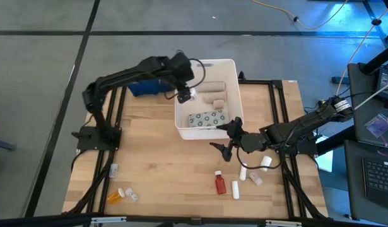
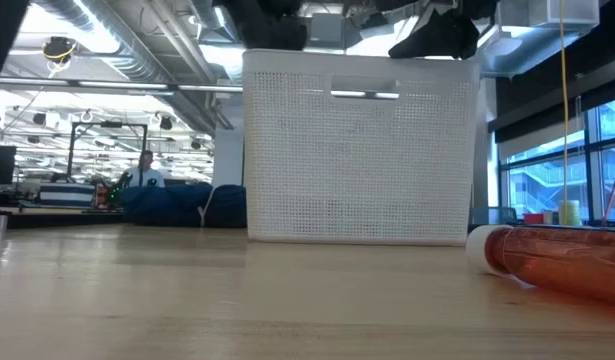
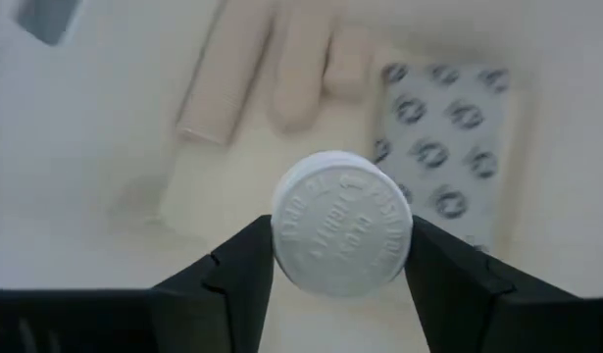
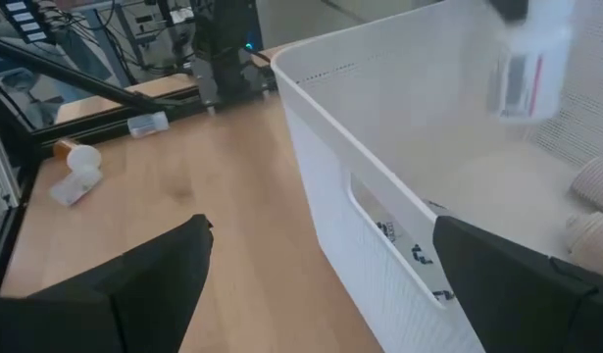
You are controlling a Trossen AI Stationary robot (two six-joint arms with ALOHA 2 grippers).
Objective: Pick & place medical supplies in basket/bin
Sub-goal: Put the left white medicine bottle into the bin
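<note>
Bottle (image 3: pixel 341 235), white, cap toward the wrist camera, sits clamped between the two fingers of the left tool (image 1: pixel 185 94), which hangs over the inside of the white basket (image 1: pixel 229 66) near its left wall. Basket stands at the table's far edge, about mid-width. Already in it: a grey blister pack (image 1: pixel 206 119) on the floor toward the near wall, beige rolls (image 1: pixel 212 96) toward the far right. Right tool (image 1: pixel 229 137) waits just outside the basket's near right corner, fingers spread wide, nothing between them. Still out on the table (image 1: pixel 162 170): a red bottle (image 1: pixel 220 183) and several white tubes (image 1: pixel 243 173) toward the near right, an orange bottle (image 1: pixel 115 197) with a small pale item beside it at the near left corner. Risks, as judged from here: grip is on the bottle's round side, so it could roll or pivot between the fingers; released from this height it may bounce off the blister pack. Right tool stands close to the basket wall, and a careless sweep could nudge the basket or meet the left arm on its way out.
</note>
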